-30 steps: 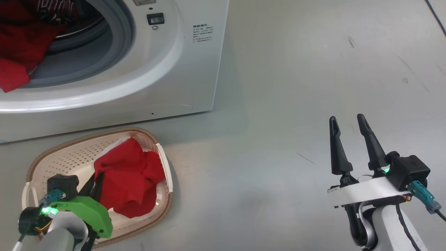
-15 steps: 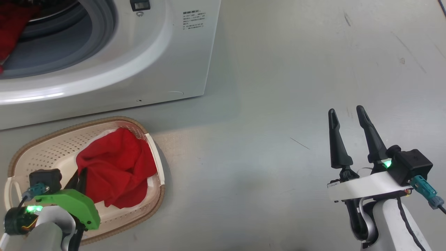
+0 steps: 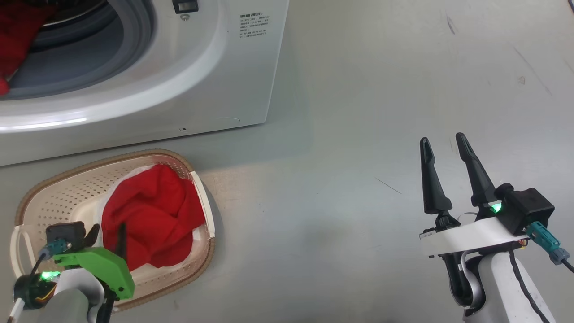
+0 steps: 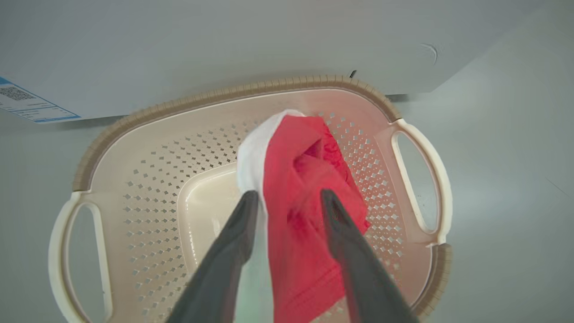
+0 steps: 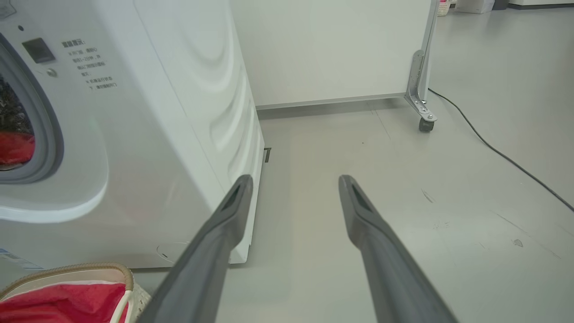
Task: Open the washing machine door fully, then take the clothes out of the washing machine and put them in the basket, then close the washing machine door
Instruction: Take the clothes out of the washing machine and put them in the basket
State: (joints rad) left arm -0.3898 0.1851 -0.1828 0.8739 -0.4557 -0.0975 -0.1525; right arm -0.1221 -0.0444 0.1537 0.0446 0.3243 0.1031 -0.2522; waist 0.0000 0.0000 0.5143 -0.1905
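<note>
The white washing machine (image 3: 188, 80) stands at the upper left with its drum mouth uncovered; its door is out of view. Red clothes (image 3: 15, 31) lie inside the drum at the left edge. On the floor in front sits the cream basket (image 3: 67, 172) with a red and white garment (image 3: 148, 215) in its right half. My left gripper (image 3: 106, 233) hangs over the basket, open, and the garment (image 4: 309, 188) lies between and under its parted fingers. Off to the right, my right gripper (image 3: 441, 141) is open over bare floor, holding nothing.
Grey floor spreads to the right of the machine. A white partition on a caster wheel (image 5: 423, 123) stands behind, and a dark cable (image 5: 493, 150) runs across the floor at the far right. A blue label (image 4: 27, 103) is on the machine's lower front.
My left gripper's fingers have parted and the red garment has settled lower in the basket. The head camera shifted, so the machine sits further left. The right gripper stays open.
</note>
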